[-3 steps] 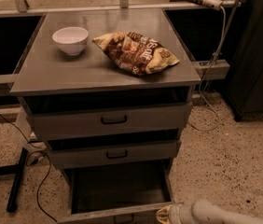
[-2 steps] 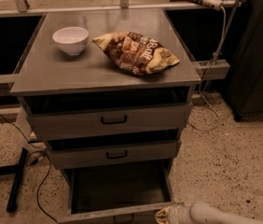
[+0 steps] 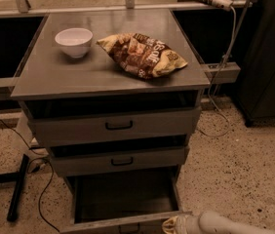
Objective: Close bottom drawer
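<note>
The bottom drawer (image 3: 127, 220) of the grey cabinet is pulled far out, its dark empty inside showing and its front edge at the bottom of the camera view. My gripper (image 3: 170, 225) sits at the drawer front's right end, at the frame's bottom edge, with my pale arm (image 3: 225, 224) reaching in from the right. The middle drawer (image 3: 120, 161) and top drawer (image 3: 115, 126) stand slightly out, each with a small black bar handle.
A white bowl (image 3: 73, 42) and a crumpled chip bag (image 3: 142, 54) lie on the cabinet top (image 3: 54, 77). A black stand leg (image 3: 16, 189) and cables lie on the speckled floor at left. A dark cabinet (image 3: 269, 57) stands at right.
My gripper and arm have shifted slightly down at the drawer front's right end. The drawer has not visibly moved.
</note>
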Available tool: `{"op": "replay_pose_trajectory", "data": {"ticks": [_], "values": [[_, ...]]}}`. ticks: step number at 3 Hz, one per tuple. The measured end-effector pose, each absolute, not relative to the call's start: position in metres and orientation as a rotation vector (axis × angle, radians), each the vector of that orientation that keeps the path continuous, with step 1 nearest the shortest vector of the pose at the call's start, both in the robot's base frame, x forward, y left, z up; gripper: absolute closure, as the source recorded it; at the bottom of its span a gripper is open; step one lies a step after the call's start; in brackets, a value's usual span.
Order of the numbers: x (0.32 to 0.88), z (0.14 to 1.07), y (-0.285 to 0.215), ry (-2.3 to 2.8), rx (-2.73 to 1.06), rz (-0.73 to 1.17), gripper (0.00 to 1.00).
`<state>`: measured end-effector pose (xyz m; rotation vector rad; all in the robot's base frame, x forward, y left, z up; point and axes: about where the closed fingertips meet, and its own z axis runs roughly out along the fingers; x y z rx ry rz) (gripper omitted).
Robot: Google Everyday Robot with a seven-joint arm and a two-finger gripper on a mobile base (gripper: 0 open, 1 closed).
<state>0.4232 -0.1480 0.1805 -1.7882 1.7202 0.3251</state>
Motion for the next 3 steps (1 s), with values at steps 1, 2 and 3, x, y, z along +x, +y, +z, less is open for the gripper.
{"op": "replay_pose_trajectory", "data": {"ticks": [1,2,3], "values": [[0.423,0.18,-0.148,1.72,-1.788,0.325,0.37],[0.423,0.18,-0.148,1.72,-1.788,0.325,0.13],[0.435,0.177,-0.14,1.688,-1.8,0.305,0.0]]}}
